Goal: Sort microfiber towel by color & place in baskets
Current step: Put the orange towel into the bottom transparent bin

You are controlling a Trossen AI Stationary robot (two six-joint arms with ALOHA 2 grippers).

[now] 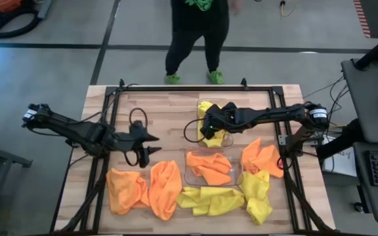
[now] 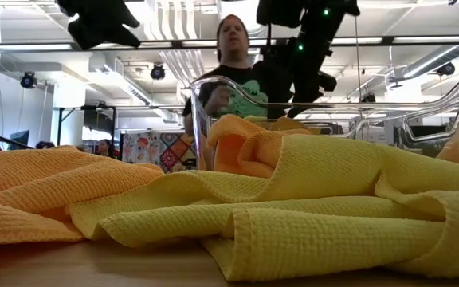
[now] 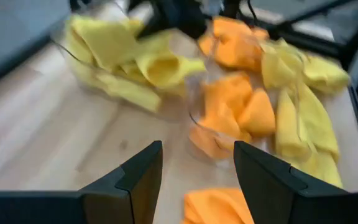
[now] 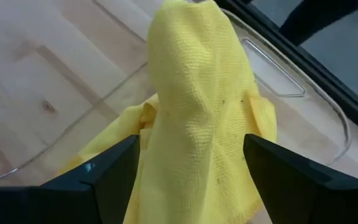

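While both arms hang over the tabletop [image 1: 169, 108], the sort looks roughly a third done, by my read. Far basket [image 1: 227, 139] holds yellow towels [image 1: 209, 113]; near basket [image 1: 236, 172] holds one orange towel [image 1: 209, 167]. Colour split is consistent so far.

Left on the tabletop: two orange towels [image 1: 143, 189] at the front on my left side, one orange towel [image 1: 262, 157] beside the near basket on my right, and a run of yellow towels [image 1: 212, 200] along the front edge, ending in a yellow one [image 1: 257, 194] at the front on my right. So most of the pile isn't in a basket yet.

Right gripper [image 1: 209, 124] sits over the far basket, fingers spread wide either side of a yellow towel [image 4: 197, 106] draped into it; the cloth looks let go, not pinched.

Left gripper [image 1: 155, 144] hovers part open and empty over bare wood, just behind the orange pair. That pair looks like its likely next pick.
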